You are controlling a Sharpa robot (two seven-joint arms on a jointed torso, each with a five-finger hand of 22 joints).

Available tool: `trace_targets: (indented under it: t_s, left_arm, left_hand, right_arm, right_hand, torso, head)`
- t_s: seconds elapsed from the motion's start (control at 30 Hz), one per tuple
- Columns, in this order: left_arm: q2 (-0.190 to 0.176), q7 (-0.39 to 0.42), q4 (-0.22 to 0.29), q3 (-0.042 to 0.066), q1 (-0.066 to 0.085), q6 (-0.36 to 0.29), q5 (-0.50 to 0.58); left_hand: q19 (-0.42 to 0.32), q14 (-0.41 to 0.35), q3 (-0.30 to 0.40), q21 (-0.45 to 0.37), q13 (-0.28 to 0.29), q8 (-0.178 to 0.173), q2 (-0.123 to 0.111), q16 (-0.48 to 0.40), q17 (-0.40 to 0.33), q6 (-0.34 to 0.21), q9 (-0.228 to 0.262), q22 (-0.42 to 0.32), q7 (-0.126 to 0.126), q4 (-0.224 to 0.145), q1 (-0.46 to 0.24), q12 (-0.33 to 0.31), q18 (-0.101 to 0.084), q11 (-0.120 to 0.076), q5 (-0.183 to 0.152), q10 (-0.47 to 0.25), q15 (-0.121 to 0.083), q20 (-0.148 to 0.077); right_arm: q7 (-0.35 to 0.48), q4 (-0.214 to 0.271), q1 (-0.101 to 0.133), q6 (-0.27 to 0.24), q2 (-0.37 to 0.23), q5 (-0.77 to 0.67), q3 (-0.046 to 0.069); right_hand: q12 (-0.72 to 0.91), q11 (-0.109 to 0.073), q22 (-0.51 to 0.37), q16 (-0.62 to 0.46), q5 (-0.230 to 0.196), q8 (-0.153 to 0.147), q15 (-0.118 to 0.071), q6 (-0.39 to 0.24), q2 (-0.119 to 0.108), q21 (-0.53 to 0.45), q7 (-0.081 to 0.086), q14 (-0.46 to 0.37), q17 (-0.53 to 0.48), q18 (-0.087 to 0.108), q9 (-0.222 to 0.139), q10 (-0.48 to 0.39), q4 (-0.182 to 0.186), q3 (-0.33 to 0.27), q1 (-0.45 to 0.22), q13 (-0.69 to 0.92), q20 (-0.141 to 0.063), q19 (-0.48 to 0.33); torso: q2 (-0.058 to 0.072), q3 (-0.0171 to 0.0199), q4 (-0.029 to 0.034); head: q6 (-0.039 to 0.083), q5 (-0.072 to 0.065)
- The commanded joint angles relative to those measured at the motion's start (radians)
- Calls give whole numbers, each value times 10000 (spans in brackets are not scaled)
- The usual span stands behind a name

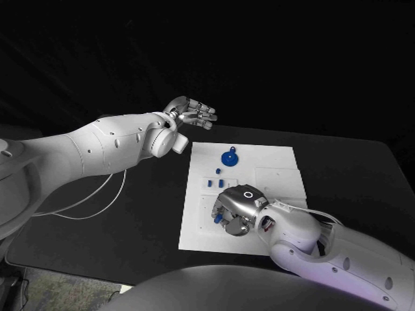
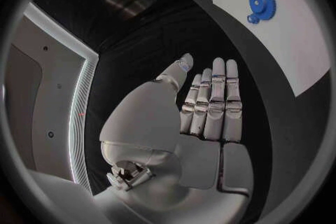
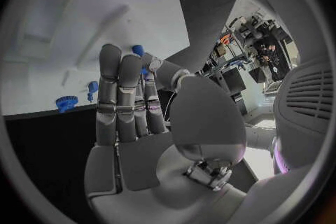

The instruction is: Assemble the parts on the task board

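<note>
The white task board [image 1: 264, 188] lies in the middle of the black table. A blue gear [image 1: 229, 159] sits at its far part, with small blue parts [image 1: 214, 184] nearer the middle. My right hand [image 1: 235, 210] hovers low over the board's near part. In the right wrist view the right hand [image 3: 133, 106] has its thumb drawn against its straight fingers, pinching a small blue part [image 3: 138, 50]. My left hand [image 1: 194, 113] is raised beyond the board's far left corner, fingers straight and empty. The left wrist view shows the left hand [image 2: 206, 106], the gear [image 2: 262, 3] and the board [image 2: 294, 50].
Black tabletop [image 1: 123, 220] surrounds the board on every side. A raised white square [image 1: 281, 181] occupies the board's right half. A cable [image 1: 95, 197] trails from my left arm over the table's left part.
</note>
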Motion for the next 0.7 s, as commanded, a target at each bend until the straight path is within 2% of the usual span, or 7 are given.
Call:
trace_targets:
  t_s: [0.03, 0.4, 0.63, 0.7]
  left_arm:
    - [5, 48, 28, 11, 1, 138, -7]
    - [-3, 36, 38, 11, 1, 171, -12]
    - [4, 32, 38, 11, 1, 193, -13]
    - [6, 29, 38, 11, 1, 198, -13]
  left_hand:
    - [-15, -51, -16, -11, 12, -30, 33, 56, 3, -37, -15, -11, -3, 15, -86, 42, -136, -33, -7, -54, 37, 31]
    - [-20, -66, -34, -15, 11, -30, 30, 52, 1, -45, -14, -43, -1, 26, -86, 41, -140, -30, -26, -63, 42, 37]
    - [-20, -66, -34, -15, 11, -30, 30, 52, 1, -45, -14, -43, -1, 26, -86, 41, -140, -30, -26, -63, 42, 37]
    - [-20, -66, -34, -15, 11, -30, 30, 52, 1, -45, -14, -43, -1, 26, -86, 41, -140, -30, -26, -63, 42, 37]
  right_arm:
    - [-30, -30, -22, 438, -3, -48, -26]
    - [-179, -139, -23, 484, 78, -182, -76]
    - [-160, -264, -24, 378, 180, -172, -231]
    - [-109, -297, -24, 328, 211, -74, -275]
  right_hand:
    - [36, -357, 8, -24, 49, 32, -43, 60, 92, -65, -2, -6, 15, 126, -2, 413, -29, 6, -38, 21, -61, 42]
    - [34, -353, 45, -31, 52, 32, -43, 57, 110, -97, 1, -16, 11, 125, 4, 409, -47, -3, -52, 21, -61, 38]
    - [31, -326, 94, -50, 74, 22, -10, -10, 94, -138, 25, -26, -5, 123, -9, 320, -57, 48, -90, 15, -38, 26]
    - [25, -239, 113, -44, 364, 14, 60, -255, 8, -151, 106, -21, -13, 134, -83, 24, -26, 20, -183, 3, 16, 25]
  torso:
    - [-4, -6, -4]
    - [3, -1, -2]
    - [-1, -5, -3]
    - [2, -3, -1]
  head:
    - [0, 6]
    - [0, 23]
    - [0, 20]
    - [0, 9]
